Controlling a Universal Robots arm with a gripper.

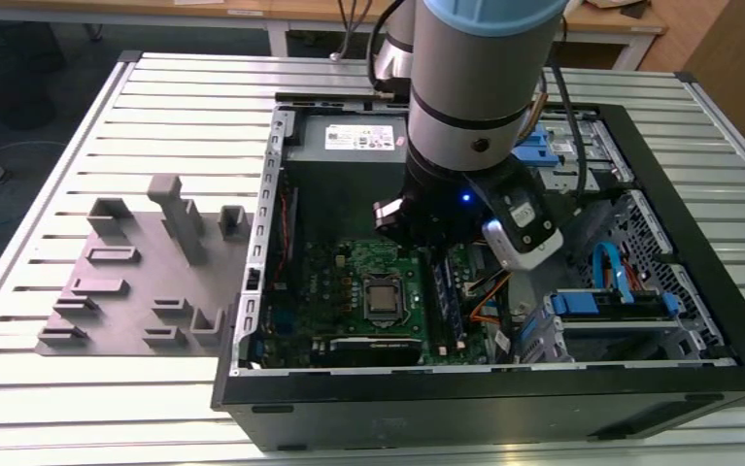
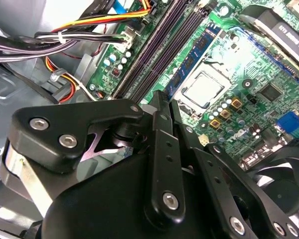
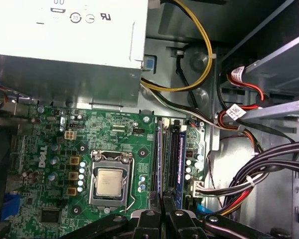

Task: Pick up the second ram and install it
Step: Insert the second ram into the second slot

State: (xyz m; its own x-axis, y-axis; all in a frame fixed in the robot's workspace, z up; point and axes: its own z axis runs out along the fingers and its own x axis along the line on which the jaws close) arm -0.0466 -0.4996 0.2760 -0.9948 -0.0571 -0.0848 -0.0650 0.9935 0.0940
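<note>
My gripper (image 1: 437,241) hangs inside the open computer case (image 1: 258,243), just above the memory slots (image 3: 159,159) to the right of the processor socket (image 3: 109,181) in the exterior view. In both wrist views its two black fingers (image 2: 159,129) lie pressed together, and I see nothing between them. A long dark stick with a blue label (image 3: 180,164), which looks like the second ram (image 1: 448,291), stands on edge in the slots directly below the fingertips (image 3: 154,215). It also appears as a blue strip (image 2: 192,62) beside the purple slots (image 2: 154,45).
A grey fixture plate (image 1: 139,282) with upright blocks lies on the slatted table at the exterior view's left. Inside the case, the power supply (image 3: 65,45) sits beyond the board. Cable bundles (image 3: 249,184) and a drive cage (image 1: 605,306) crowd the side past the slots.
</note>
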